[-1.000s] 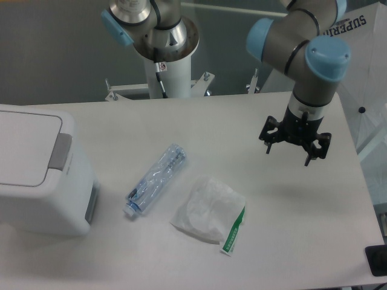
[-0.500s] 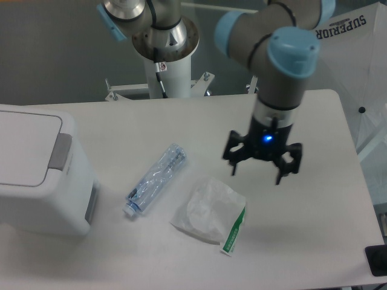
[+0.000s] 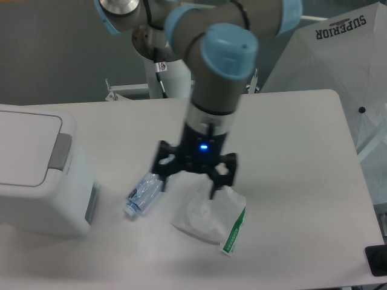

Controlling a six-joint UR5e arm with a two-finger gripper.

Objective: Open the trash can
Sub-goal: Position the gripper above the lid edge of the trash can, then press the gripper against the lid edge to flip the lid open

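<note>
Spread wide and holding nothing, the end effector (image 3: 195, 179) hangs above the middle of the table (image 3: 290, 145), its black fingers pointing down and a blue light glowing on its body. It sits over the upper part of the bottle and the near edge of the bag, though it touches neither.

Counted, there is one trash can (image 3: 39, 172), one clear plastic bottle (image 3: 143, 196), one white plastic bag (image 3: 208, 214) with a green printed strip, and one arm (image 3: 221, 72) with grey links and light blue joint caps.

The trash can stands at the far left of the table, well apart from the end effector, and the left edge of the frame cuts it off, so its full width is not seen. Its lid lies flat and closed. The grey tab on top and the grey panel on its side both face right, toward the bottle, and its visible top runs lengthwise top to bottom.

Much of the bottle is hidden behind the end effector; only its lower, capped end shows, pointing down-left. A dark object at the bottom right corner is cut off and hard to identify.
</note>
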